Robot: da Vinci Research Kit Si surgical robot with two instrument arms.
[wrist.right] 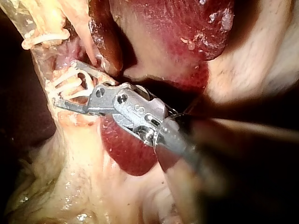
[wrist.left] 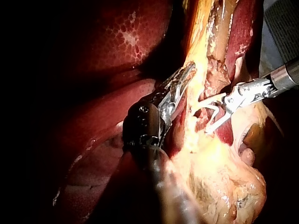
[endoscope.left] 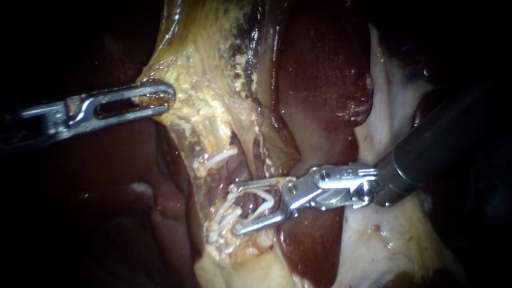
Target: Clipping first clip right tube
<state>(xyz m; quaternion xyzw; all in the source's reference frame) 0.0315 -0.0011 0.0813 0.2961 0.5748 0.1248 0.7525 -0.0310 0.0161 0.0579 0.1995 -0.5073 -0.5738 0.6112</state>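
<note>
My right instrument (endoscope.left: 233,209) comes in from the right, its jaws wide apart with an open white clip (endoscope.left: 265,202) held between them. The jaws straddle a pinkish tube (endoscope.left: 246,198) at the edge of the yellow tissue. White clips (endoscope.left: 224,216) sit on the tissue beside the jaw tips, and another white clip (endoscope.left: 216,158) lies higher up. The right wrist view shows the same jaws (wrist.right: 65,84) around the tube. My left instrument (endoscope.left: 162,98) is shut on the yellow tissue flap (endoscope.left: 197,80) and holds it taut, as the left wrist view (wrist.left: 184,74) also shows.
Dark red liver (endoscope.left: 320,69) lies behind and below the right instrument. Pale whitish tissue (endoscope.left: 386,122) runs under the right shaft (endoscope.left: 442,138). More liver (endoscope.left: 154,202) lies in shadow under the left instrument.
</note>
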